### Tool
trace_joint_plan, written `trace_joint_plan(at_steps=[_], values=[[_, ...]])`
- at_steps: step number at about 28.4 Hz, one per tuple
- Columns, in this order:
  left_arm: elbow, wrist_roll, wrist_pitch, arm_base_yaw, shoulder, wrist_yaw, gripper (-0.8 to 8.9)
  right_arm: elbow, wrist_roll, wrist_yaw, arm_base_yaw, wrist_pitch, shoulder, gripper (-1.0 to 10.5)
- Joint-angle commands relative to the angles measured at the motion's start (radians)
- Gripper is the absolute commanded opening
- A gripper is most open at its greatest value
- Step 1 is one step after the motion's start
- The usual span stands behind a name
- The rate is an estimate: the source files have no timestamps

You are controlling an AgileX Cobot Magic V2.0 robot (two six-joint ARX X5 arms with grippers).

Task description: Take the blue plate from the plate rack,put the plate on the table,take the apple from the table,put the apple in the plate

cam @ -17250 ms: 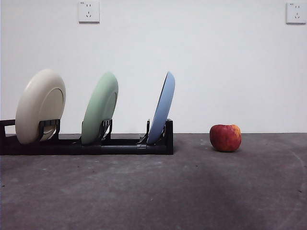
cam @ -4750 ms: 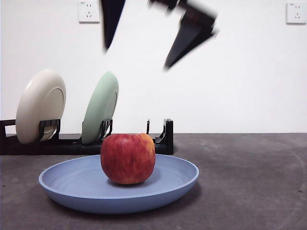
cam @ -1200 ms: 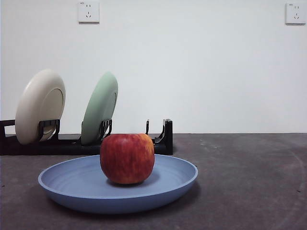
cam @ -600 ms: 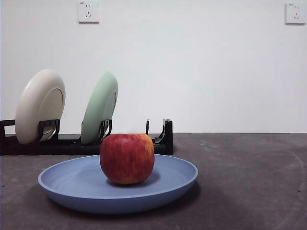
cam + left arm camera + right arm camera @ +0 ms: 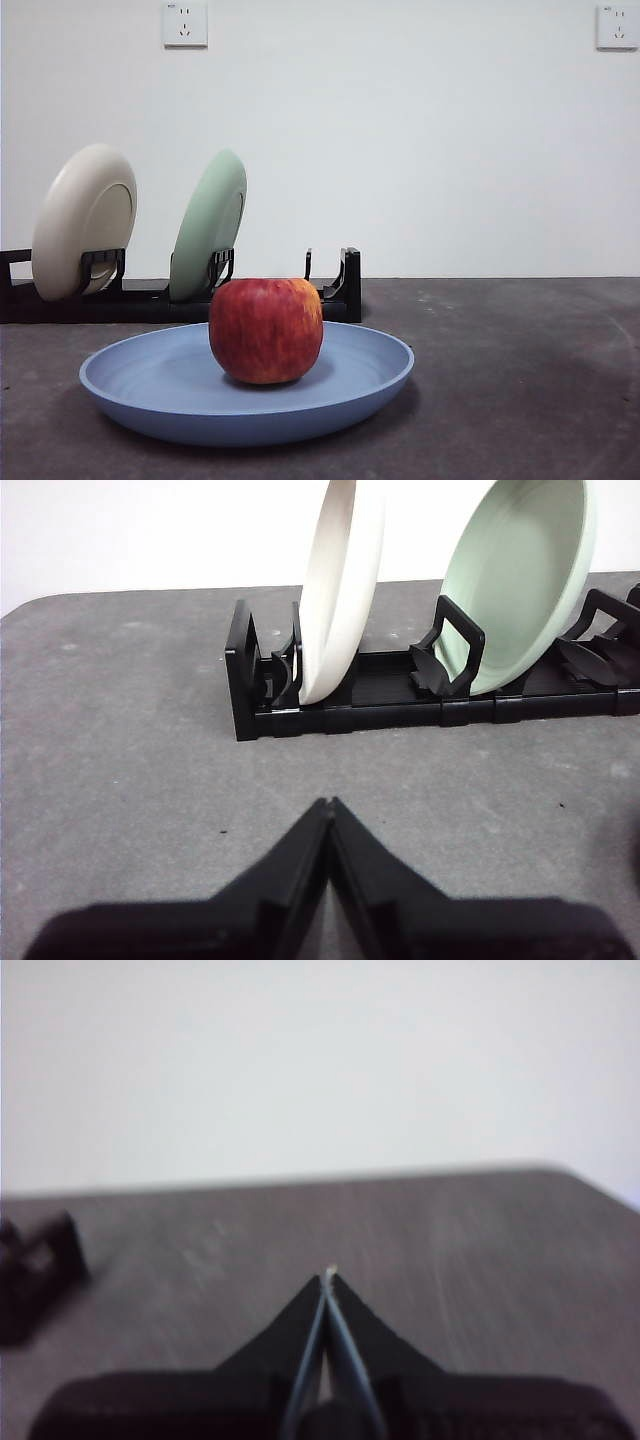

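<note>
Now you see the apple [image 5: 266, 331] in the blue plate [image 5: 150, 385] mid-worktop [image 5: 520, 380]; left hand [image 5: 329, 804] closed, empty; blurred right hand [image 5: 328, 1276] seemingly likewise.

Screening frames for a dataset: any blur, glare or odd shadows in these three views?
Front view: sharp, evenly lit, no glare; the apple casts a soft shadow into the blue plate. Left wrist view: sharp on the plate rack, with the left gripper shut. Right wrist view: soft all over, the table smeared; the right gripper is shut.
</note>
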Motion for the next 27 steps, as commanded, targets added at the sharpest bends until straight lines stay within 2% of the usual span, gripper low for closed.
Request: trace_joint_plan(at_steps=[1, 7, 10, 27], values=[[-0.01, -0.008, 0.003, 0.004, 0.0, -0.002, -0.04, -0.01, 0.012, 0.013, -0.003, -0.084, -0.031, 0.0], [-0.01, -0.008, 0.003, 0.004, 0.0, -0.002, -0.04, -0.009, -0.009, 0.012, -0.008, -0.29, -0.097, 0.0], [-0.01, -0.008, 0.005, 0.004, 0.0, -0.002, -0.04, -0.01, -0.045, 0.011, -0.009, -0.288, -0.095, 0.0], [-0.01, -0.008, 0.002, 0.004, 0.0, -0.002, -0.04, -0.009, -0.044, 0.009, -0.013, -0.286, -0.093, 0.0]])
